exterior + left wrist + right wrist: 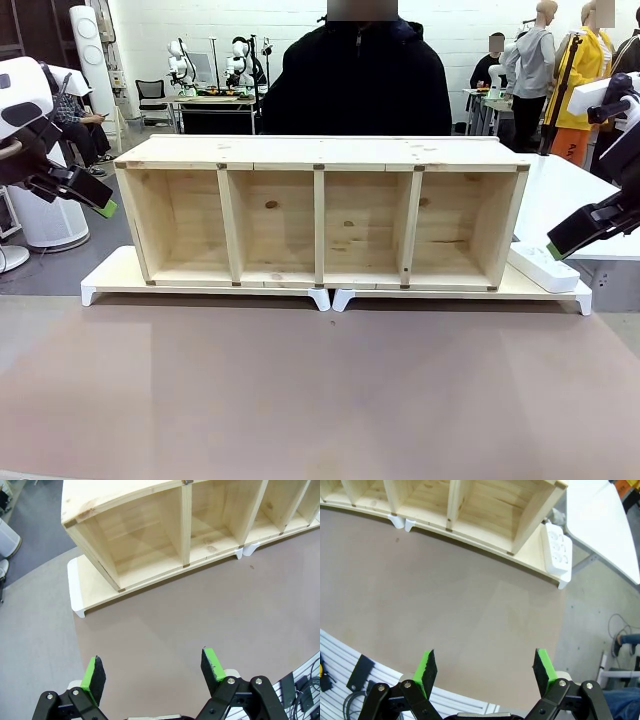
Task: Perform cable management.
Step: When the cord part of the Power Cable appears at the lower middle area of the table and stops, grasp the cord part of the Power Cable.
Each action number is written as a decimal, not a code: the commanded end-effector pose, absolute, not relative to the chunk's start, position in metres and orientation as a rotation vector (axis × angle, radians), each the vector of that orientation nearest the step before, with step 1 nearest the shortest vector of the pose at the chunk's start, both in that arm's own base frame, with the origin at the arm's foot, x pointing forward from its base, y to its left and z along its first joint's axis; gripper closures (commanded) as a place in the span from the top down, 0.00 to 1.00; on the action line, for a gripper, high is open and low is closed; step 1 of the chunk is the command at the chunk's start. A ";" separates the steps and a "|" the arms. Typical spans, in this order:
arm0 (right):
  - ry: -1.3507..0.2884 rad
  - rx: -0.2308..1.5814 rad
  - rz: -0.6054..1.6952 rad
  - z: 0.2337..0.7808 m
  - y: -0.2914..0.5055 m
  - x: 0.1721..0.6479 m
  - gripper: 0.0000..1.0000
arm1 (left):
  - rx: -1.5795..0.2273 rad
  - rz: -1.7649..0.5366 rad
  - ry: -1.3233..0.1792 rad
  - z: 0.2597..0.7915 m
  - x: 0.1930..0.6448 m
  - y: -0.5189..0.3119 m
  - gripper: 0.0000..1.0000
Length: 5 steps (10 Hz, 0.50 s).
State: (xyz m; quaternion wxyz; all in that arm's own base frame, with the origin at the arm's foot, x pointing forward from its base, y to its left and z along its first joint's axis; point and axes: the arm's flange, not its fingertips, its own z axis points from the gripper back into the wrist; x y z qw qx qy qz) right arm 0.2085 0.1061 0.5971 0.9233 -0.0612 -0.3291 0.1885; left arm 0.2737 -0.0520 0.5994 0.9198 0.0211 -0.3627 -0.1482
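Both jaws wide, left gripper (152, 672), right gripper (487, 667) above table (200, 610), wooden shelf (320, 152) beyond

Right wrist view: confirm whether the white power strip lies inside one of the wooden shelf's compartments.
No, the power strip lies on the base board, outside the end wall of the wooden shelf.

Bare knotty wooden shelf (320, 152), matt brown tabletop (320, 390)

One wooden shelf (320, 152) spanned the middle of the frame, divided into four compartments. Two white stands (112, 275) lay beneath it. One power strip (543, 267) sat at right. Two grippers showed: left gripper (152, 672), right gripper (485, 667). One person (350, 80) stood at top centre.
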 end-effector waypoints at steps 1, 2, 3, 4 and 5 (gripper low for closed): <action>-0.676 -0.127 0.384 0.597 0.105 0.209 1.00 | 0.052 -0.305 -0.749 0.600 0.274 -0.051 1.00; -0.676 -0.127 0.384 0.597 0.105 0.209 1.00 | 0.052 -0.305 -0.749 0.600 0.274 -0.051 1.00; -0.676 -0.127 0.384 0.597 0.105 0.209 1.00 | 0.052 -0.305 -0.749 0.600 0.274 -0.051 1.00; -0.676 -0.127 0.384 0.597 0.105 0.209 1.00 | 0.052 -0.305 -0.749 0.600 0.274 -0.051 1.00; -0.676 -0.127 0.384 0.597 0.105 0.209 1.00 | 0.052 -0.305 -0.749 0.600 0.274 -0.051 1.00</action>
